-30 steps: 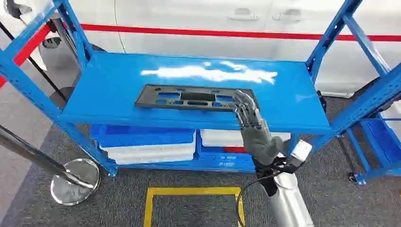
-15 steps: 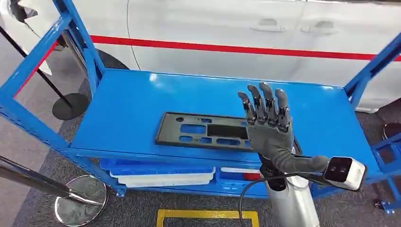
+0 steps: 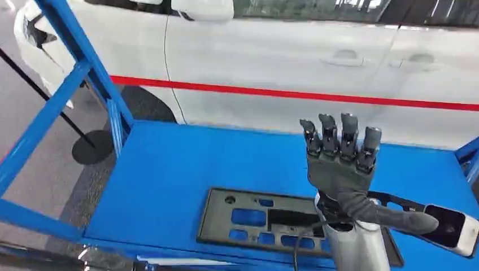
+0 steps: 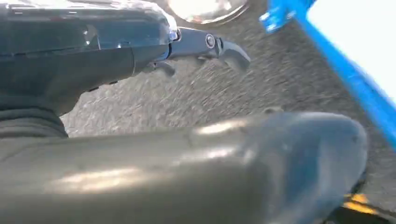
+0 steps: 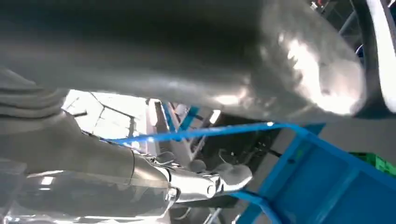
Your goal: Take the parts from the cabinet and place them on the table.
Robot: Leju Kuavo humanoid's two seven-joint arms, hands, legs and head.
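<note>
One blue shelf (image 3: 169,169), white car (image 3: 271,56) behind

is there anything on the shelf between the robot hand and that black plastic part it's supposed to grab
Nothing visible does. In the head view the right robot hand is raised with fingers spread above the right portion of the black part, which lies flat on the blue shelf. No other object lies on the shelf around it.
</note>
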